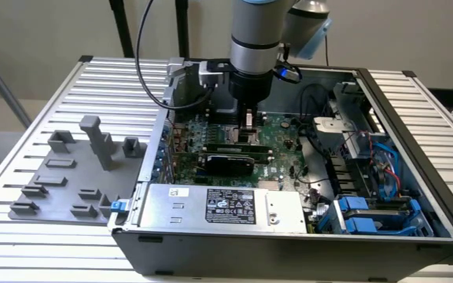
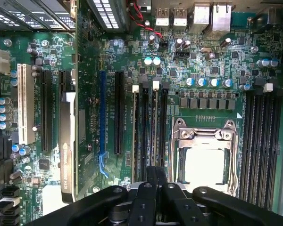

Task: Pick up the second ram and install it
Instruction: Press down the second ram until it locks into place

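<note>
I see the gripper [image 1: 247, 125] low over the motherboard [image 1: 278, 127]. The jaws look narrow, probably gripping the second ram [image 2: 155, 136] edge-on above slots at the CPU socket's [image 2: 205, 162] 9 o'clock.

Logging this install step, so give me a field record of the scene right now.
arm: reaches down into the open computer case
gripper: shut on the second ram, seen edge-on
position: over the memory slots beside the CPU socket, on the motherboard
grey fixture: outside the case, on the exterior view's left, no green stick on it
seating: cannot tell
</note>
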`<state>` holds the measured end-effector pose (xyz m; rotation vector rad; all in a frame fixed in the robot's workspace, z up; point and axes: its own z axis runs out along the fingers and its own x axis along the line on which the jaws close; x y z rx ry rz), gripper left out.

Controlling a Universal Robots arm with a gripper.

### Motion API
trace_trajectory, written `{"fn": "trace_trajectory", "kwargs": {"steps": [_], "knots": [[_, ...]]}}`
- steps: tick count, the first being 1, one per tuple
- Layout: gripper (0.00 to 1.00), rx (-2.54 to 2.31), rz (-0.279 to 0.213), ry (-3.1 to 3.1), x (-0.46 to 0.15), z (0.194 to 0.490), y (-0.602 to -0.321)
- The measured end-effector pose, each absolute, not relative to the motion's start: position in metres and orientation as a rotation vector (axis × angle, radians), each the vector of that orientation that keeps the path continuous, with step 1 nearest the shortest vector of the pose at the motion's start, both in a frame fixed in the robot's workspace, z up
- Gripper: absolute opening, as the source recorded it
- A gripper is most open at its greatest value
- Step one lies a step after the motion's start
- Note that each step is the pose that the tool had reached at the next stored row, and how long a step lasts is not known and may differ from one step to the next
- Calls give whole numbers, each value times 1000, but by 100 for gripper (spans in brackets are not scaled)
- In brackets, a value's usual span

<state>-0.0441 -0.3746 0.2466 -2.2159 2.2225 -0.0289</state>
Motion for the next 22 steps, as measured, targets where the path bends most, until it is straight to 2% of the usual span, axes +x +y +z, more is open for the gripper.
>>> {"fn": "trace_trajectory", "kwargs": {"steps": [6,12,22], "knots": [[0,-2217,-27,2223,-44,246,-375],[0,-2229,-1,2235,-44,241,-374],[0,-2226,-1,2241,-44,225,-375]]}}
